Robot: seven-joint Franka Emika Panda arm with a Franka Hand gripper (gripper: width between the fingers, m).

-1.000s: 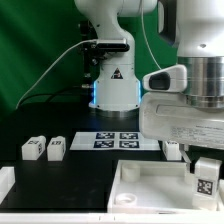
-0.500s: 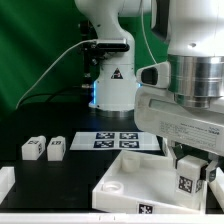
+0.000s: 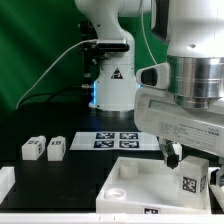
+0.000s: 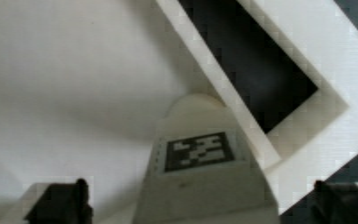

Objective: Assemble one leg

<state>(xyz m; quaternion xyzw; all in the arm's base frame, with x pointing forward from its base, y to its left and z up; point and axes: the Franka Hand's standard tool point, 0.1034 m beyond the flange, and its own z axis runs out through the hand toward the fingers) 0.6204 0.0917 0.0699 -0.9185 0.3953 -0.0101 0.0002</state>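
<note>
The leg [image 3: 190,185], a white post with a square tag, stands upright at the right corner of the large white panel [image 3: 135,185]. In the wrist view the leg [image 4: 201,160] runs from between my fingers down onto the panel [image 4: 69,110]. My gripper [image 3: 189,168] straddles the leg. Its dark fingers [image 4: 60,200] stand to either side, with a narrow gap showing on each side, so it is open. Two more legs [image 3: 32,148] [image 3: 57,148] lie at the exterior view's left.
The marker board [image 3: 118,139] lies in front of the arm's base [image 3: 112,85]. A white block [image 3: 5,185] sits at the left edge. The black tabletop [image 4: 247,50] shows beyond the panel's rim in the wrist view.
The panel has slid and turned toward the exterior view's left. The gripper and the leg shifted left with it.
</note>
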